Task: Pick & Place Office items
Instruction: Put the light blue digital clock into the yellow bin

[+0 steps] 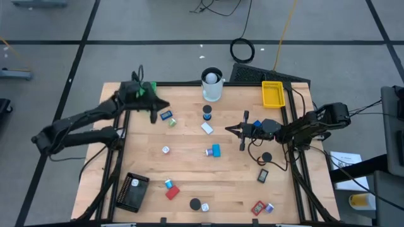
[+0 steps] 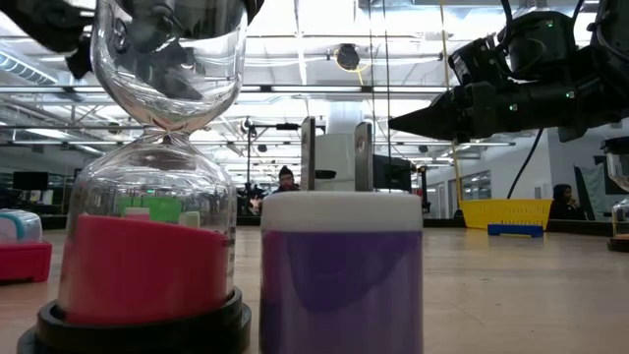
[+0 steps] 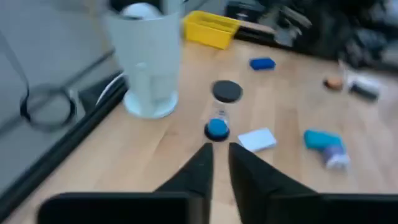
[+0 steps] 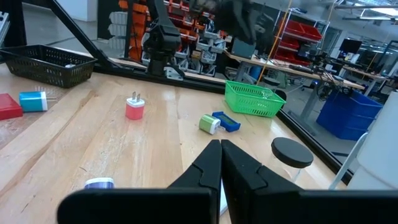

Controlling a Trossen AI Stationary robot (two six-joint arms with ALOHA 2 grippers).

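On table (image 1: 189, 157): one white cup (image 1: 212, 85), three trays — green (image 1: 144, 90), yellow (image 1: 272, 93), black (image 1: 132, 191).

My left pincer (image 1: 153, 118) hangs over the worktop's (image 1: 189, 164) back-left corner, just beside a tray (image 1: 144, 89); my right pincer (image 1: 230, 129) sits mid-right (cup (image 1: 212, 85) at back centre), basket (image 1: 132, 192) at front left.

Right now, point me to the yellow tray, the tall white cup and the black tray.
yellow tray (image 1: 272, 94): high view, on its mesh floor.
tall white cup (image 1: 213, 90): high view, on its side wall.
black tray (image 1: 132, 191): high view, on its mesh floor.
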